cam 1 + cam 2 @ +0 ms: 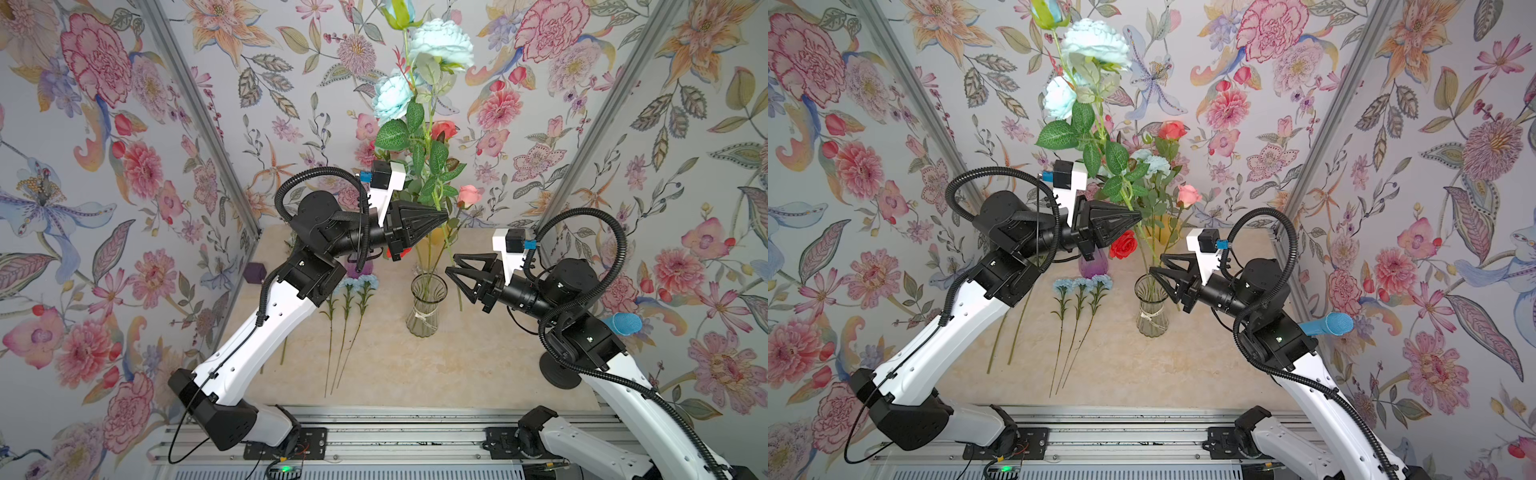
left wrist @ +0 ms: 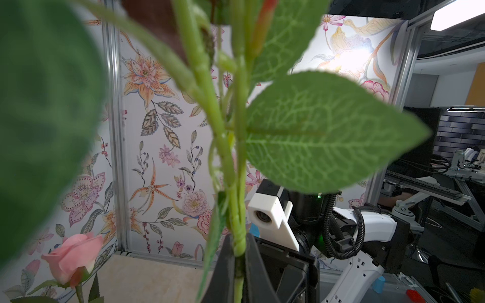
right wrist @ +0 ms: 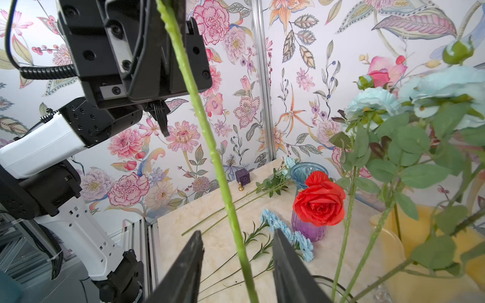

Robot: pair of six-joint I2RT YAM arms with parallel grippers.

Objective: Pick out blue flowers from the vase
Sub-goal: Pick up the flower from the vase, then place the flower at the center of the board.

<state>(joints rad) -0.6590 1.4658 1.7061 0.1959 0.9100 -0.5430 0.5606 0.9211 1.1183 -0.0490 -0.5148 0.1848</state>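
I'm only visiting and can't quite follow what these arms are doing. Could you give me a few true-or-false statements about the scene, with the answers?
1. The left gripper is clamped on a green stem. True.
2. The right gripper is shut tight on that stem too. False: its jaws stand open on either side of it.
3. Some blue flowers lie on the table. True.
4. The clear glass vase lies tipped over. False: it stands upright.

- The left arm (image 1: 266, 328) stretches from the near-left corner toward the worktop's (image 1: 478, 365) far edge; the left gripper (image 1: 444, 216) is raised, jaws clamped on a blue-flower stem (image 2: 239, 244).
- The right gripper (image 1: 451, 264) is lower, over the worktop's middle, pointing toward the left edge, jaws parted.
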